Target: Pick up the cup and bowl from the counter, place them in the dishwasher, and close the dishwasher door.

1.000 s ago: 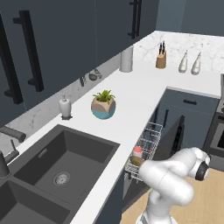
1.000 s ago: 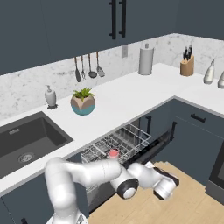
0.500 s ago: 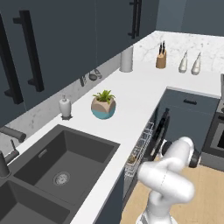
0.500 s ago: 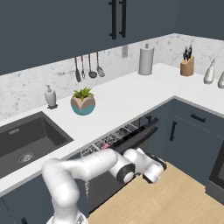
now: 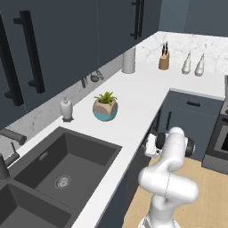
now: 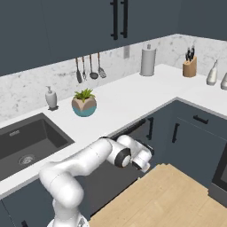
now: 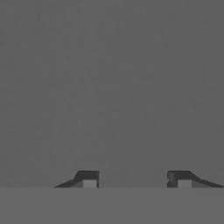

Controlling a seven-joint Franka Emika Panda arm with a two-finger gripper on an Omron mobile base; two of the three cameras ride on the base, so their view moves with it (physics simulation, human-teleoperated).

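We have the gripper (image 7: 136, 183) pressed flat against the dishwasher door (image 6: 133, 133), its fingers spread apart and pinching nothing; the door stands nearly upright just under the desk (image 6: 128, 104) edge, directly ahead of the gripper; one push inward should latch it.

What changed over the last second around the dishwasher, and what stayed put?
The dishwasher door swung up from about half open to nearly shut, pushed by the tool, whose fingers stand apart against a flat grey surface, holding nothing. The rack and the red cup seen inside earlier are now hidden behind the door. The plant pot, soap dispenser and knife block on the counter stayed put.
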